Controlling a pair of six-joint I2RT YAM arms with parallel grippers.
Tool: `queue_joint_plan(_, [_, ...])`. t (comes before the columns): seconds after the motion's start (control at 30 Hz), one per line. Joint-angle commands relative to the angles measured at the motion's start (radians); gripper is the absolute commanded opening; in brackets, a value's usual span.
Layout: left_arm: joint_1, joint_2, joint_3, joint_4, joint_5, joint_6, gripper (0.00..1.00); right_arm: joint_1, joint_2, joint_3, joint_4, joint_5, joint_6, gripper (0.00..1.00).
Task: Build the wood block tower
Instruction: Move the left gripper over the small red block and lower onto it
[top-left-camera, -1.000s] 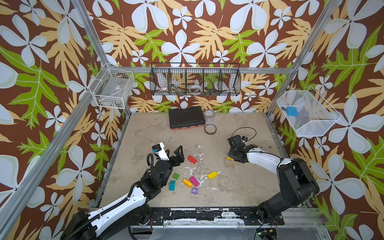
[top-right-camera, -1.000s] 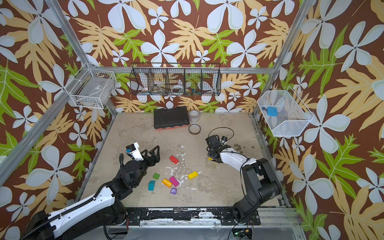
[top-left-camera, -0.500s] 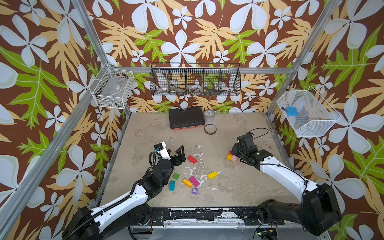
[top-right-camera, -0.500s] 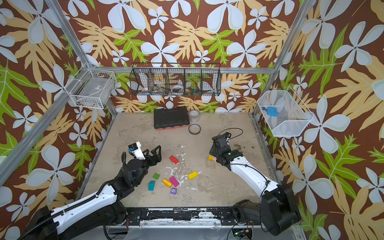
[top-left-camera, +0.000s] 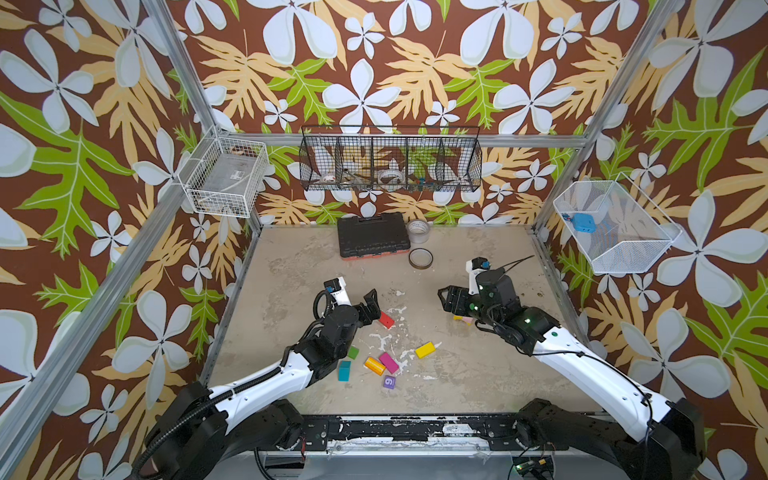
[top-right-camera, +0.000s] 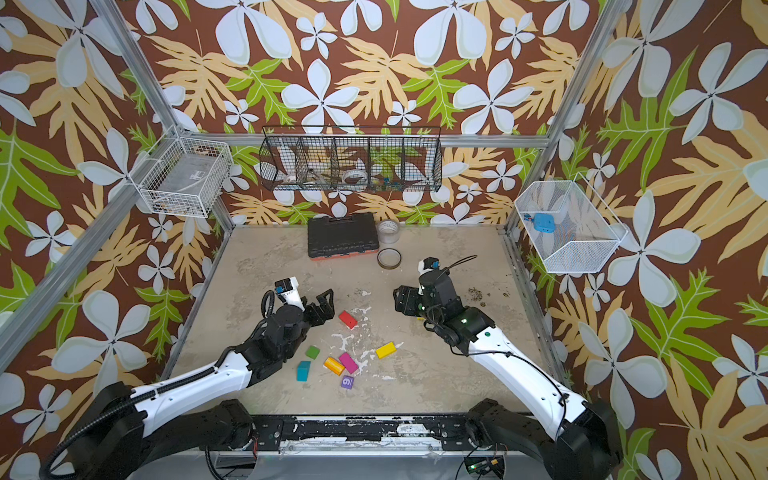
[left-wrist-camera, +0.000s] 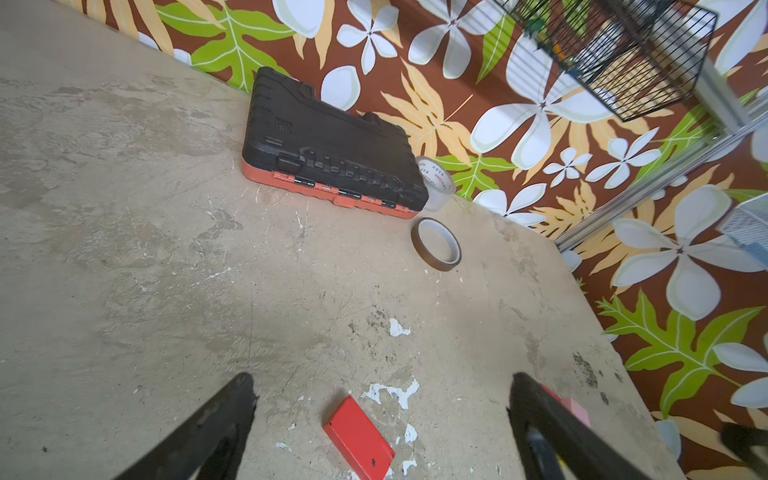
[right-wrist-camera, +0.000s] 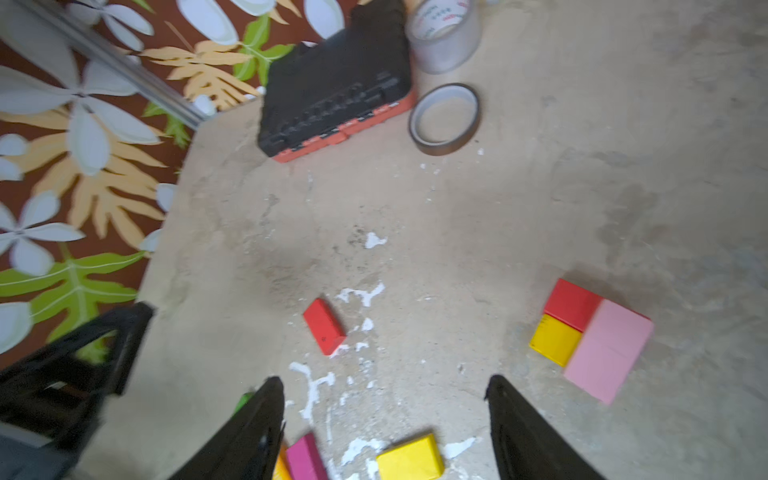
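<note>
Currently the white mesh basket (top-left-camera: 623, 253) holds a blue object (top-left-camera: 581, 223), and the black wire basket (top-left-camera: 459, 166) holds tape rolls (top-left-camera: 389, 176). The left gripper (left-wrist-camera: 380, 378) and right gripper (right-wrist-camera: 384, 381) both gape, empty. Loose wood blocks (top-left-camera: 388, 362) lie near the tabletop's (top-left-camera: 291, 291) front edge. The low tower (right-wrist-camera: 609, 349) sits nearer its right edge.

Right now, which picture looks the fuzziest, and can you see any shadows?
Right wrist view: the fuzziest, the black case and brown tape ring look smeared. Left wrist view: mostly sharp, the red block has crisp edges, and a soft grey shadow lies on the table. Both top views: clear, with even light and no strong glare.
</note>
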Motion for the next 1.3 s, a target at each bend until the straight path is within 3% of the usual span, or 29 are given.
queue_joint_plan(0.0, [0.021, 0.050, 0.032, -0.057, 0.028, -0.027, 0.96, 0.006, -0.024, 0.083, -0.042, -0.135, -0.003, 0.75])
queue_joint_plan(0.1, [0.052, 0.096, 0.060, -0.081, 0.089, -0.051, 0.95, 0.013, -0.063, 0.148, -0.040, -0.076, -0.073, 0.81])
queue_joint_plan(0.2, [0.066, 0.130, 0.073, -0.090, 0.113, -0.053, 0.95, 0.013, -0.121, 0.058, 0.056, 0.201, -0.153, 0.90])
queue_joint_plan(0.23, [0.068, 0.142, 0.077, -0.093, 0.115, -0.052, 0.95, 0.008, -0.139, -0.009, 0.068, 0.288, -0.082, 0.99])
queue_joint_plan(0.33, [0.080, 0.190, 0.105, -0.120, 0.135, -0.059, 0.95, -0.034, -0.172, -0.133, 0.171, 0.177, -0.083, 0.92])
queue_joint_plan(0.37, [0.086, 0.209, 0.118, -0.129, 0.155, -0.061, 0.95, -0.032, -0.178, -0.129, 0.158, 0.197, -0.096, 0.90])
queue_joint_plan(0.47, [0.088, 0.276, 0.157, -0.153, 0.196, -0.071, 0.93, -0.034, -0.203, -0.130, 0.119, 0.327, -0.100, 0.97])
queue_joint_plan(0.7, [0.087, 0.440, 0.322, -0.446, 0.224, -0.236, 0.85, -0.033, -0.217, -0.158, 0.152, 0.261, -0.095, 0.97])
queue_joint_plan(0.77, [0.082, 0.467, 0.359, -0.523, 0.233, -0.291, 0.76, -0.032, -0.195, -0.147, 0.144, 0.243, -0.094, 0.95])
queue_joint_plan(1.03, [0.020, 0.566, 0.516, -0.800, 0.241, -0.394, 0.76, -0.033, -0.168, -0.131, 0.125, 0.229, -0.088, 0.94])
queue_joint_plan(1.27, [-0.047, 0.624, 0.569, -0.815, 0.205, -0.401, 0.77, -0.032, -0.184, -0.129, 0.121, 0.237, -0.090, 0.94])
